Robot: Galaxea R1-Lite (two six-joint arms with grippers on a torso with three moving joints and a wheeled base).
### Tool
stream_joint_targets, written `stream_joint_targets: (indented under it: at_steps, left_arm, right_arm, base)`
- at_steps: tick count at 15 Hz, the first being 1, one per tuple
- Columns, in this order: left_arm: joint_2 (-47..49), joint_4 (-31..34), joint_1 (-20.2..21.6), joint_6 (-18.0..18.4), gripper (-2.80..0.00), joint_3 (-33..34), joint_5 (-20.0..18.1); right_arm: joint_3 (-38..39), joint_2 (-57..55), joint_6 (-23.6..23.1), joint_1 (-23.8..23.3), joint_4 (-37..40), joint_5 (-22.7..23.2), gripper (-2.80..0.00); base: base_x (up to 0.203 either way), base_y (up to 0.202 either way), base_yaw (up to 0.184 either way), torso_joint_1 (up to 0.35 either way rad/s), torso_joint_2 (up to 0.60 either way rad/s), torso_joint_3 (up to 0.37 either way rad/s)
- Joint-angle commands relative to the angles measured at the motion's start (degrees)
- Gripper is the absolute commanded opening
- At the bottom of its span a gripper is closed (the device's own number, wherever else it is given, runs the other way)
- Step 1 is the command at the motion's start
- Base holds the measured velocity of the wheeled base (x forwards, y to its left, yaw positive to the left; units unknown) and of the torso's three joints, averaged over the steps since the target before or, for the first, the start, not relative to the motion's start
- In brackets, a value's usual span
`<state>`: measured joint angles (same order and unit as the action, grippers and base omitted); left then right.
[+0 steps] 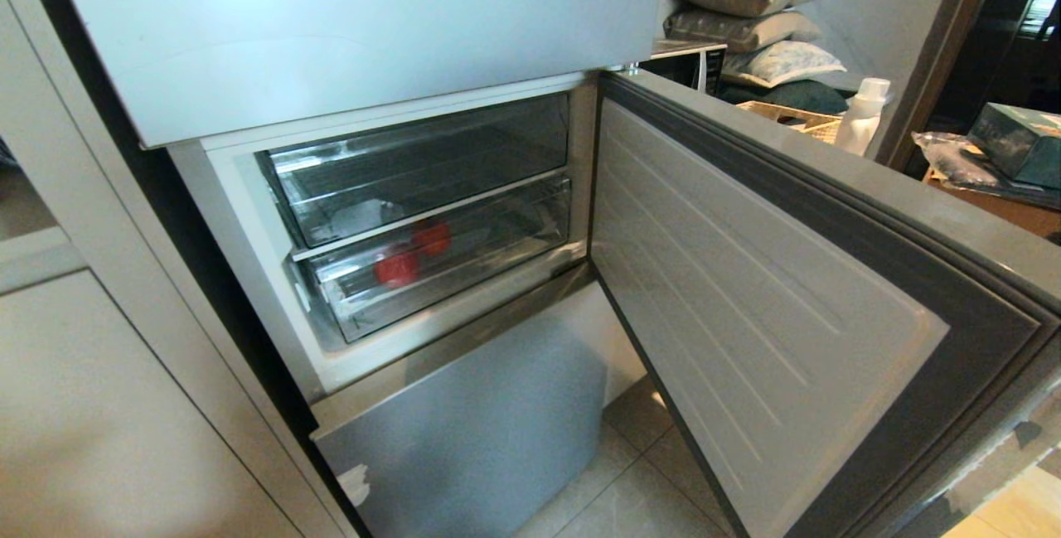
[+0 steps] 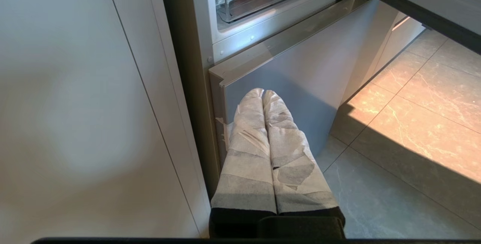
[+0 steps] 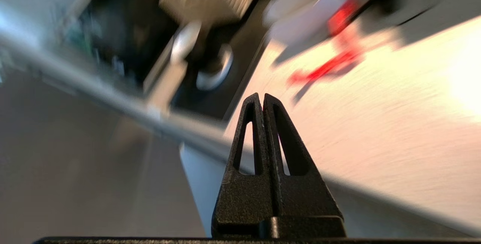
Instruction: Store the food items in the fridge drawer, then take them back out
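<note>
I see two red fruits (image 1: 396, 268) lying in the lower drawer (image 1: 464, 285), which sits pushed into the fridge behind its clear front lip, under a second clear bin (image 1: 414, 169). The left gripper (image 2: 263, 94) hangs low with its wrapped fingers pressed together and empty, the drawer up and ahead of it. The right gripper (image 3: 262, 99) is closed on nothing and mid-swing; its view is smeared, so I cannot tell how near the open door (image 1: 746, 306) it is. My worry: it could clip the door edge, or reach in closed and jam against the lip instead of hooking it.
</note>
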<state>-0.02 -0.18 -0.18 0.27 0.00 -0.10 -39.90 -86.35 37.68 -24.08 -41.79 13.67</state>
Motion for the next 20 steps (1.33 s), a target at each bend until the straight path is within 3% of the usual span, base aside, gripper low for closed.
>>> stream_joint_targets:
  at_steps: [1,7,13,18,20]
  left_arm:
    - [-0.06,0.00,0.01,0.00,-2.80,0.09,0.01]
    - [0.00,0.00,0.01,0.00,-2.80,0.09,0.01]
    - [-0.06,0.00,0.01,0.00,-2.80,0.09,0.01]
    - [-0.04,0.00,0.01,0.00,-2.80,0.09,0.01]
    - [-0.06,0.00,0.01,0.00,-2.80,0.09,0.01]
  right_arm:
    - [1.23,-3.38,-2.21,11.21,-2.04,-9.65,-2.80]
    - [2.50,-6.27,-5.06,37.24,-8.03,-22.31,-2.80]
    - [-6.15,-13.56,-5.83,55.95,-8.32,-30.45,-2.80]
    - [-23.46,-29.16,-7.15,67.32,-10.14,-31.95,-2.80]
    - [-30.06,-34.93,-9.14,69.92,-12.49,-28.41,-2.80]
  base:
    - [0.000,0.000,0.000,0.000,0.00,0.000]
    - [0.000,0.000,0.000,0.000,0.00,0.000]
    - [0.000,0.000,0.000,0.000,0.00,0.000]
    - [0.000,0.000,0.000,0.000,0.00,0.000]
    - [0.000,0.000,0.000,0.000,0.00,0.000]
